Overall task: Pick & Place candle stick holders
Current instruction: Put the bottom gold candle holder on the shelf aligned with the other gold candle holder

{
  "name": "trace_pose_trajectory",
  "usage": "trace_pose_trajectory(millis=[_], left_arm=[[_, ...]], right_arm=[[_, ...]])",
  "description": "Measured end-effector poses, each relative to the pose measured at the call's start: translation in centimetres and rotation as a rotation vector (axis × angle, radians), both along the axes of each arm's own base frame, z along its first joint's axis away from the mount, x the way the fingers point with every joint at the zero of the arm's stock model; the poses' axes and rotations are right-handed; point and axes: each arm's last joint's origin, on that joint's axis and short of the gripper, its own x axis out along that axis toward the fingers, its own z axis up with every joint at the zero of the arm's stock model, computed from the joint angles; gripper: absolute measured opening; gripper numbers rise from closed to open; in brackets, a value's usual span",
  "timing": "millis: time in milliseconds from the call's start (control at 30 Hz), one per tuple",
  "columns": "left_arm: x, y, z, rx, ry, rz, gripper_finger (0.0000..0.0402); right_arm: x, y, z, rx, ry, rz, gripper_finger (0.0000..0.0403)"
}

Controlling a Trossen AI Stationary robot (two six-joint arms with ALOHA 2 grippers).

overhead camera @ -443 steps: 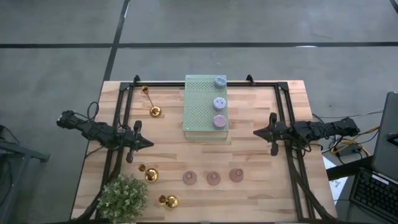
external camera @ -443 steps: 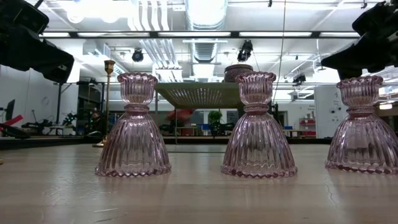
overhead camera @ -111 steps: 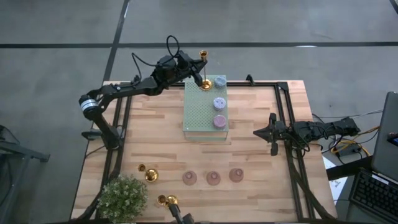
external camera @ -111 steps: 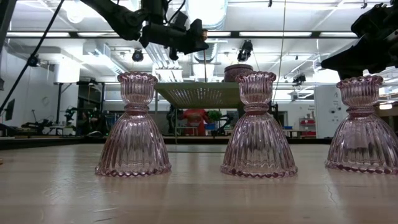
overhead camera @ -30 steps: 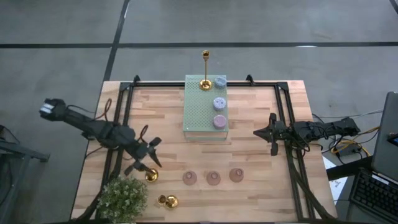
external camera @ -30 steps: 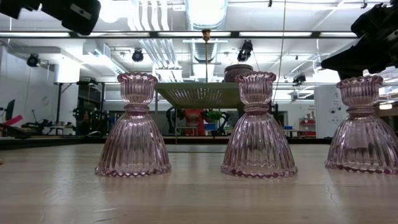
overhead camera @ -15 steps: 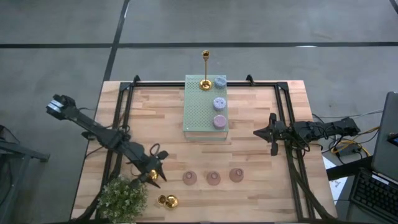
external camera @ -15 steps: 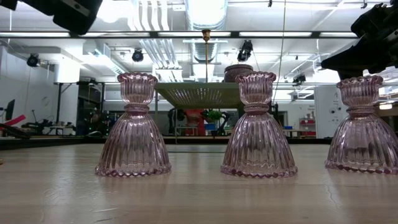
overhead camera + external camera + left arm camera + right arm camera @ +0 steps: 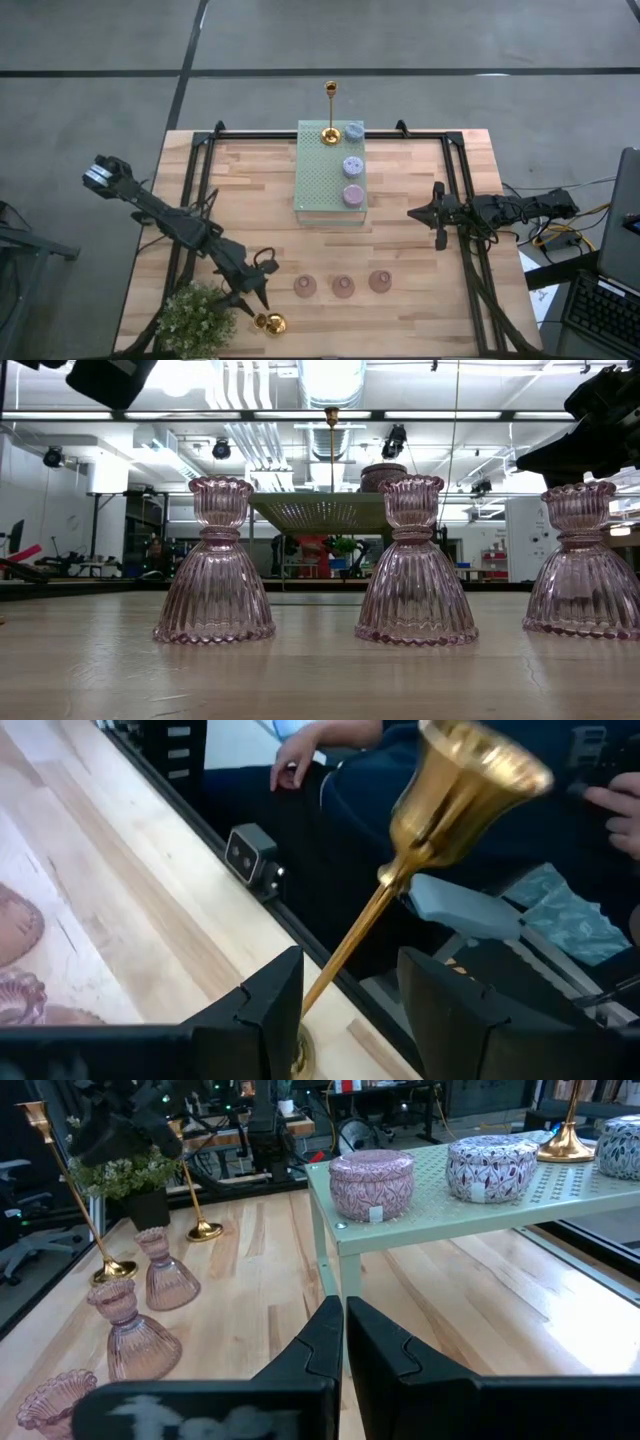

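Observation:
Two gold candle stick holders stand on their round bases at the table's near left. My left gripper hangs open over them. The slim stem of one runs up between its fingers, and the cup shows beyond them. A third gold holder stands on the green block. Three squat holders sit beside it. Three pink glass holders stand in a row near the front edge. My right gripper waits shut, to the right of the block. My left gripper's open fingers stand on either side of the gold holder's stem, high on it. They come slanting down from the table's far left. The stem passes close to one finger; whether it touches, I cannot tell. The holder stands on its base.
A bushy potted plant stands right beside my left gripper at the near left corner. The pale green perforated block fills the far middle. Black frame rails run along both sides. A person's hand shows beyond the near edge.
My left gripper has moved toward the table's near edge and a little to the right. It has come over the gold holders beside the plant, its fingers still open. The holders have stayed where they were.

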Motion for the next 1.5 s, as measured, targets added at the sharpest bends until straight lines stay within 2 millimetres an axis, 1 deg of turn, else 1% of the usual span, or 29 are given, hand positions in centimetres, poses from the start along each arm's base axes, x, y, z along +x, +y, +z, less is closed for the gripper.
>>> trace_pose_trajectory(millis=[167,267,367,467,633,800,1000,1200,1367,1500], left_arm=[[0.3,-0.4,-0.3,-0.009,-0.015,-0.009,0.0168],[0.4,-0.7,-0.4,-0.029,-0.007,-0.048,0.0168],[0.4,-1.1,0.0,-0.062,-0.047,-0.097,0.0168],[0.3,-1.2,0.0,-0.067,-0.069,-0.108,0.0168],[0.4,-1.1,0.3,-0.064,-0.119,-0.107,0.0168],[0.6,-1.1,0.3,-0.029,-0.165,-0.056,0.0168],[1.0,-1.3,0.2,-0.038,-0.197,-0.052,0.0168],[1.0,-1.3,0.1,-0.029,-0.205,-0.056,0.0167],[1.1,-1.3,0.4,-0.034,-0.243,-0.062,0.0156],[1.1,-1.3,0.4,-0.032,-0.248,-0.066,0.0135]], right_arm=[[0.0,0.0,0.0,0.000,0.000,0.000,0.0013],[0.0,0.0,0.0,0.000,0.000,0.000,0.0013],[0.0,0.0,0.0,0.000,0.000,0.000,0.0013],[0.0,0.0,0.0,0.000,0.000,0.000,0.0013],[0.0,0.0,0.0,0.000,0.000,0.000,0.0013],[0.0,0.0,0.0,0.000,0.000,0.000,0.0013],[0.0,0.0,0.0,0.000,-0.001,0.000,0.0013],[0.0,0.0,0.0,0.000,-0.001,0.000,0.0013],[0.0,0.0,0.0,0.000,-0.001,0.000,0.0013],[0.0,0.0,0.0,0.000,-0.001,0.000,0.0013]])
